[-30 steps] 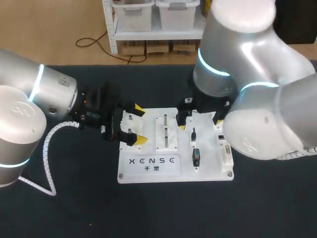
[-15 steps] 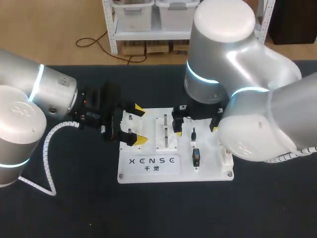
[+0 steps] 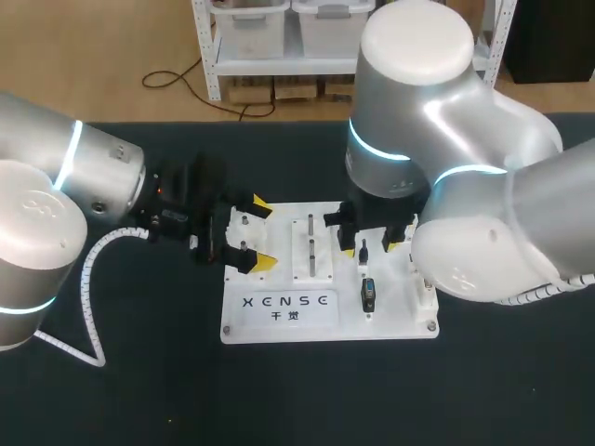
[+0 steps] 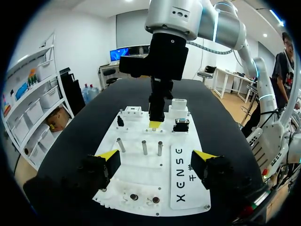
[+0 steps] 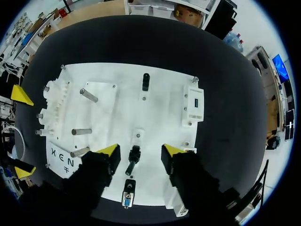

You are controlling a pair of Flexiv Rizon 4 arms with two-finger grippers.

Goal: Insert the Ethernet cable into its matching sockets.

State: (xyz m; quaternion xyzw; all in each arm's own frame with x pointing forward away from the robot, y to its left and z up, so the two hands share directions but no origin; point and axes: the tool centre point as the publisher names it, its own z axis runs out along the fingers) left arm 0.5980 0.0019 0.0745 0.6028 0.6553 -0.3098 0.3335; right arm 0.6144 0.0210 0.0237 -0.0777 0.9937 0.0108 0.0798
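Note:
A white board (image 3: 400, 314) lies mid-table. On it a small black cable plug (image 3: 363, 251) rests on its mount. My right gripper (image 3: 368, 243) hangs over it. In the right wrist view the plug (image 5: 133, 160) lies between the yellow-tipped fingers (image 5: 109, 150) with a gap on each side, so the right gripper (image 5: 141, 150) is open. My left gripper (image 3: 260, 232) is open over the board's left end with nothing between its fingers. In the left wrist view the left gripper (image 4: 155, 160) faces along the board (image 4: 141, 174).
Metal pegs (image 3: 310, 246) stand left of the plug. A blue-faced connector (image 3: 368, 295) sits just in front of it. A white socket block (image 5: 195, 106) and a small black part (image 5: 146, 81) sit farther along the board. Dark tabletop surrounds it.
My right arm came down over the black plug, and its fingers drew closer together. My left arm has not moved.

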